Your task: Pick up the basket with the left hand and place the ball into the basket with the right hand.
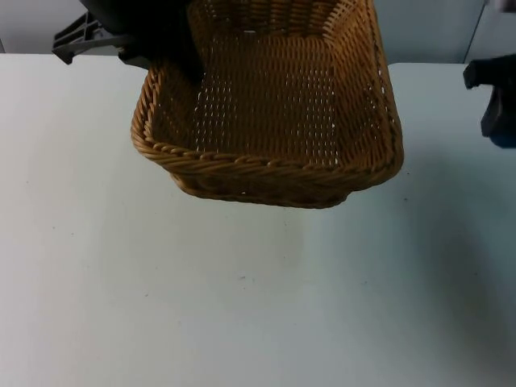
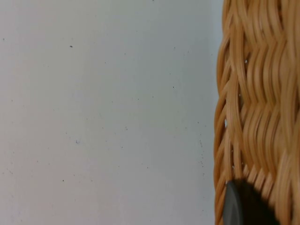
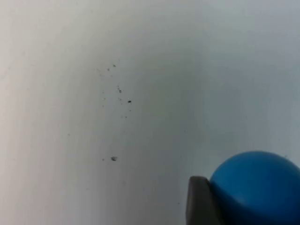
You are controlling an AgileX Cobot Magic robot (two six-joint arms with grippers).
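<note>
The woven tan basket [image 1: 274, 105] hangs tilted above the table's back half, its inside bare. My left gripper [image 1: 165, 50] is shut on its back-left rim; in the left wrist view a black fingertip [image 2: 241, 206] presses on the wicker wall [image 2: 258, 103]. The blue ball [image 3: 258, 187] sits against a grey fingertip [image 3: 199, 201] of my right gripper, held above the bare table. In the top view the right gripper [image 1: 493, 101] hangs at the right edge, apart from the basket.
The white table [image 1: 242, 290] stretches bare in front of the basket, with the basket's faint shadow under it. The grey partition wall [image 1: 427, 28] closes the back.
</note>
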